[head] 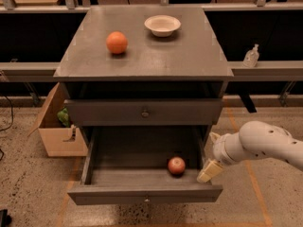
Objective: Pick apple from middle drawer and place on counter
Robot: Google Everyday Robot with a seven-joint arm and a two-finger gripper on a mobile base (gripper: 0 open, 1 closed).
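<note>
There was the apple (pixel 176 165), and we saw it lying in the open middle drawer (pixel 142 193), front right, close to the front wall. Just to its right, apart from it, the gripper (pixel 209 170) hung at the drawer's right edge; it was fully open. On the counter (pixel 189 56) sat an orange (pixel 116 42) and a white bowl (pixel 162 25).
</note>
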